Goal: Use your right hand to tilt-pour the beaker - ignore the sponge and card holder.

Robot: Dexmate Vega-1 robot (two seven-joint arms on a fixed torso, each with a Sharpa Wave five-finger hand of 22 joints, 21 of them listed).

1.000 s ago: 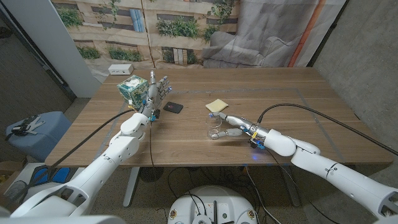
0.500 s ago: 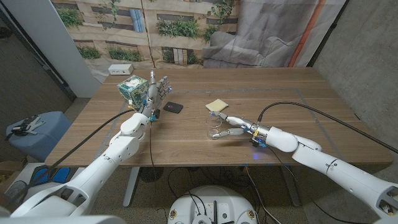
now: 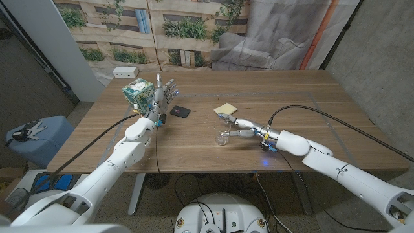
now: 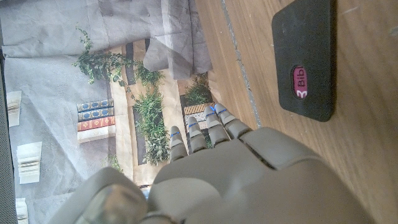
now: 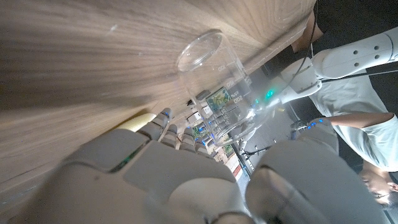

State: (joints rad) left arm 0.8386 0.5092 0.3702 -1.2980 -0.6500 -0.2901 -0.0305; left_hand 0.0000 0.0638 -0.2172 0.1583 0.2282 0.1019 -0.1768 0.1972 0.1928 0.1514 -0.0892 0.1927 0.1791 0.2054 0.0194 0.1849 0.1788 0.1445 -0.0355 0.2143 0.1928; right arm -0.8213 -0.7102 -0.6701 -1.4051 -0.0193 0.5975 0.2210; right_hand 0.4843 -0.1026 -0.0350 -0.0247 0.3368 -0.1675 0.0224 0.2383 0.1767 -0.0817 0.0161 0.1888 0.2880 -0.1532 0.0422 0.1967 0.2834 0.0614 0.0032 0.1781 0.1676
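From the head camera I see my right hand (image 3: 240,131) open around the clear glass beaker (image 3: 224,135) near the middle of the wooden worktop (image 3: 304,110). Half a second ago the beaker stood upright between the fingers; now it still stands upright on the wood, between the open fingers. The hand has rolled a little, and the forearm sits a little nearer the worktop's centre than before. Just beyond the hand lies the flat yellow sponge (image 3: 226,109), where it was. My left hand (image 3: 162,94) stands upright at the far left of the worktop, fingers spread and holding nothing, unchanged from the earlier frames. Beside it sit the green patterned tissue box (image 3: 138,94) and the flat black card holder (image 3: 180,111), neither of which has moved.

On the left wrist camera, the back of my left hand (image 4: 236,180) shows with its fingers (image 4: 198,134) straight and slightly apart, near the black card holder (image 4: 306,59) lying on the wood.

On the right wrist camera, my right hand (image 5: 168,174) is open around the beaker (image 5: 217,81), which only looks tilted from the camera's angle. A person in a white shirt (image 5: 354,124) shows beyond the worktop's edge.
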